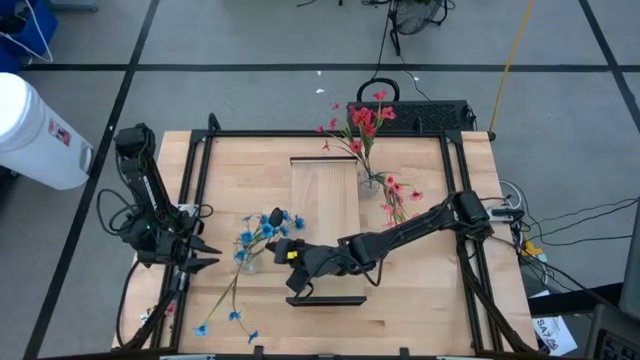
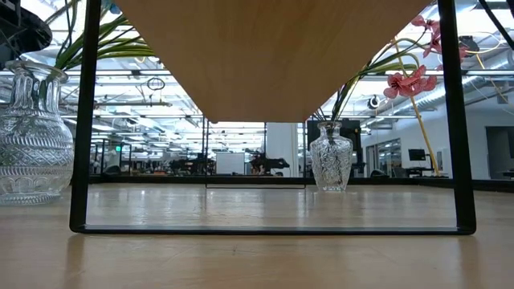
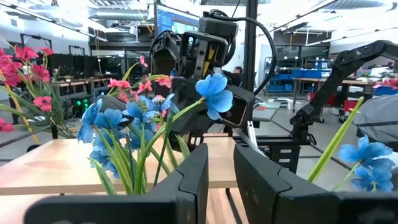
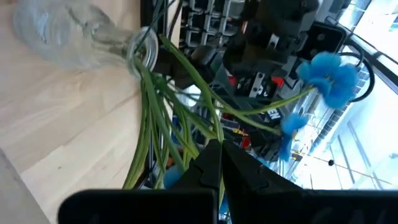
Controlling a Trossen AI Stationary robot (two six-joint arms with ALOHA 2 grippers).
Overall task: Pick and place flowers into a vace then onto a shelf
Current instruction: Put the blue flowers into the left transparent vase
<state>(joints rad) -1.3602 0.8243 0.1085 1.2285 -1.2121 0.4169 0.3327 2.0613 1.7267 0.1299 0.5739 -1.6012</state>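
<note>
Right gripper [image 1: 293, 254] reaches across the table centre to the cut-glass vase holding blue-blossomed sprays [image 1: 249, 262]. Its fingers are pinched fully together at the green stems of the blue flowers [image 4: 186, 134], just above the vase mouth; whether a stem is actually caught between the tips cannot be told from the wrist view. Left gripper [image 1: 205, 255] sits at the left side of the table, pointing at the same vase, fingers a narrow gap apart with nothing between them.

Locations:
- Blue vase — left of centre, beside the near end of the pale wood plank shelf [image 1: 322, 185], which stands raised on a black frame.
- Second cut-glass vase with red-pink blossomed sprays [image 1: 372, 180] — just right of the shelf, towards the far side.
- Long blue sprays [image 1: 225, 310] lean out of their vase towards the left front corner; red-pink sprays [image 1: 395, 198] lean out of the second vase.

Handling judgement: the sprays look very light and thin, stems springy rather than stiff, likely to bend and flick if taken near the blossoms. Best hold is low on the stem, clear of the petals. The vases look heavy for their size, smooth, faceted and breakable — top-heavy once filled. Take one at the narrow neck under the flared lip, and keep it upright during the lift to the shelf.
</note>
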